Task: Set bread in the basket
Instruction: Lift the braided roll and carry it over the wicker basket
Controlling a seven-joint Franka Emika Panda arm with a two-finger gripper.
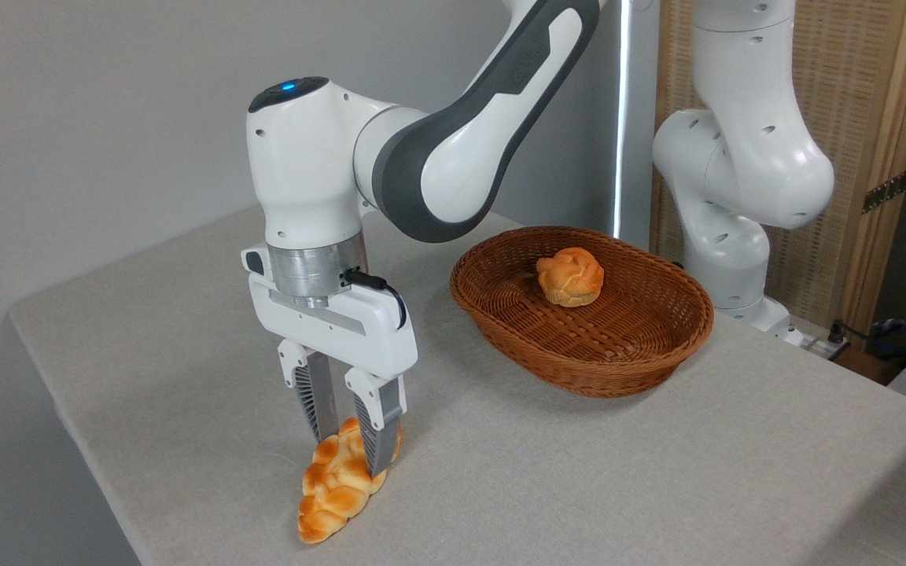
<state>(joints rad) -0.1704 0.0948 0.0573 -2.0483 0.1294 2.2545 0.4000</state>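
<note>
Now hand [349,450] round bread [340,487]

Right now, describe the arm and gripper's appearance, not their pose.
The arm is glossy white with dark grey joint covers and a blue light on top of the wrist. A silver metal ring joins it to the white gripper, where a black cable loops. The fingers are white with grey ribbed pads.

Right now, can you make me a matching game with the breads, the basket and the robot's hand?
Things:
1. long braided golden loaf
2. small round knotted bun
3. oval brown wicker basket
4. white robot hand

Places:
A. inside the basket
B. at the table's front edge
C. open around the loaf's far end
D. on the table by the robot's base

Pairs: 1-B, 2-A, 3-D, 4-C
</note>
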